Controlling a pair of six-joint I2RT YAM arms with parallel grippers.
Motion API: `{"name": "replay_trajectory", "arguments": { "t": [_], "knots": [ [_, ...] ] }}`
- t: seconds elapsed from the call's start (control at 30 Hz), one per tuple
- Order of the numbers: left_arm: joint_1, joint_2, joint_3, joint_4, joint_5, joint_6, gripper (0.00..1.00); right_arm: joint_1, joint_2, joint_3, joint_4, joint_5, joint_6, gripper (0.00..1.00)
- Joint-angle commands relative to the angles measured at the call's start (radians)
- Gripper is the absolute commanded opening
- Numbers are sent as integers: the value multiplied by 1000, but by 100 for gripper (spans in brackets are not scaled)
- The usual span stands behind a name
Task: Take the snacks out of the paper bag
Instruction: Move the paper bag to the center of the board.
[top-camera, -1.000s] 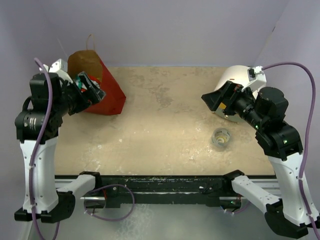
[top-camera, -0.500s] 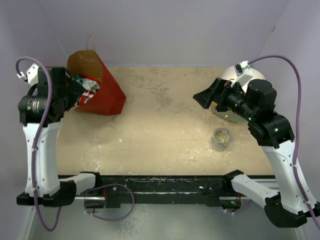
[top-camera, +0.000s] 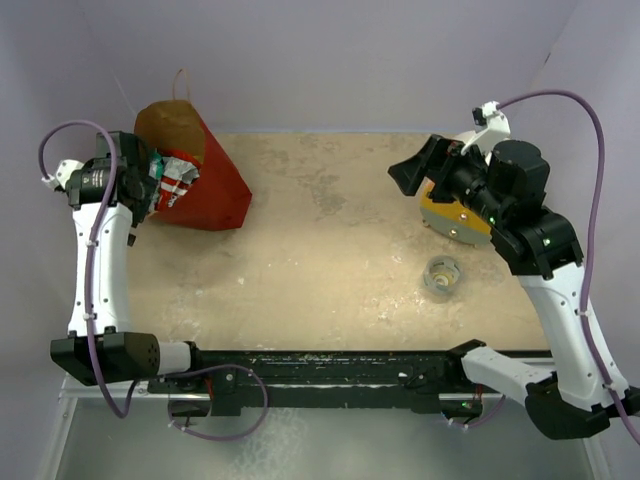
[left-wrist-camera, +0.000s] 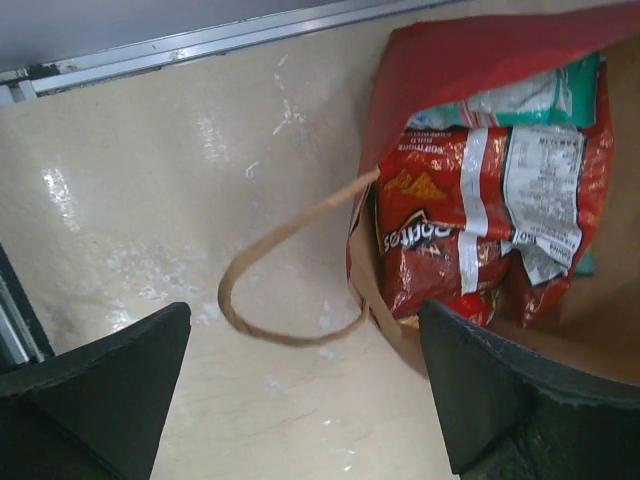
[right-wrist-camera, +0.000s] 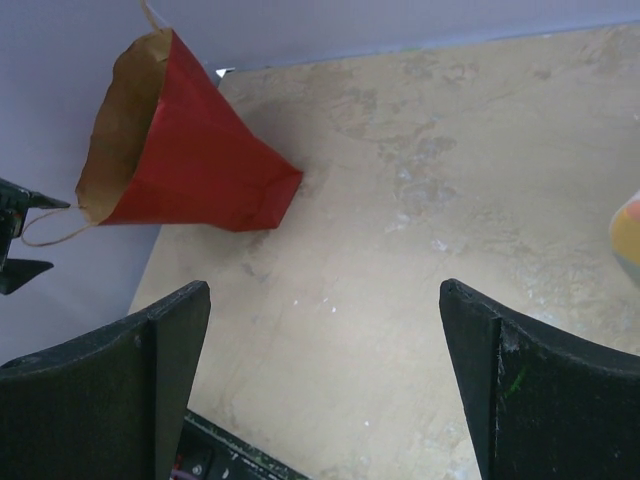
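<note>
The paper bag, red outside and brown inside, stands upright at the table's back left, its mouth facing up. In the left wrist view the bag holds snacks: a red and silver packet in front and a teal-green one behind it. A string handle loops out into the air. My left gripper hangs open just outside the mouth, touching nothing; it straddles the handle and the bag's lip. My right gripper is open and empty above the table's right half, far from the bag.
A white cylinder with an orange-yellow band lies under my right arm at the back right. A small clear tape roll sits in front of it. Purple walls close in the table at the back and sides.
My left arm has swung out to the left and now faces the bag's mouth. My right arm has moved back, uncovering the cylinder's orange band. Both grippers stayed open.
</note>
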Motion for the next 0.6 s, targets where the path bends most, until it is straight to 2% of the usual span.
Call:
{"name": "replay_trajectory", "arguments": {
  "t": [0.0,0.13,0.43,0.57],
  "knots": [
    [57,-3,-49,141,51,-90,96,1,40,78,68,43,-70,98],
    [70,-8,-77,180,61,-106,79,1,44,74,86,55,-88,99],
    [76,-82,-137,212,91,-62,24,1,55,74,88,53,-106,99],
    [76,-112,-123,212,122,17,9,1,59,74,94,41,-102,99]
  ]
}}
